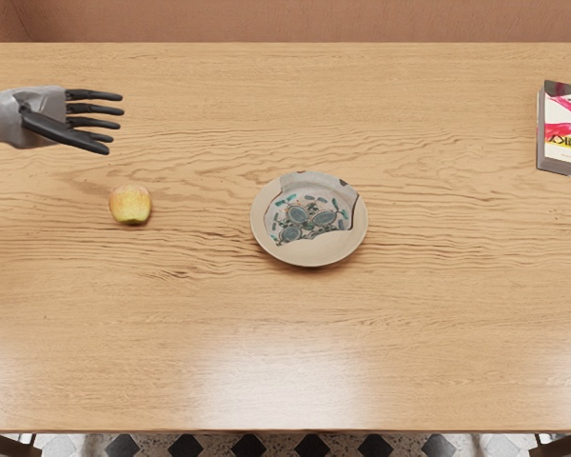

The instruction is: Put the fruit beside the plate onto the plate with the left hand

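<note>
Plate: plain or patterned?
Patterned: the plate is beige with teal and grey-blue motifs in its centre, clearest in the head view.

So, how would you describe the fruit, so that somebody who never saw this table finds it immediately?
On the wooden table, find the round patterned plate near the middle. To the plate's left, apart from it, lies a small yellowish apple, below the open left hand. Nothing else is small and round: the book at the right edge is flat.

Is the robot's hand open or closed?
Open. The left hand has its fingers stretched out straight, holding nothing, above the apple.
</note>
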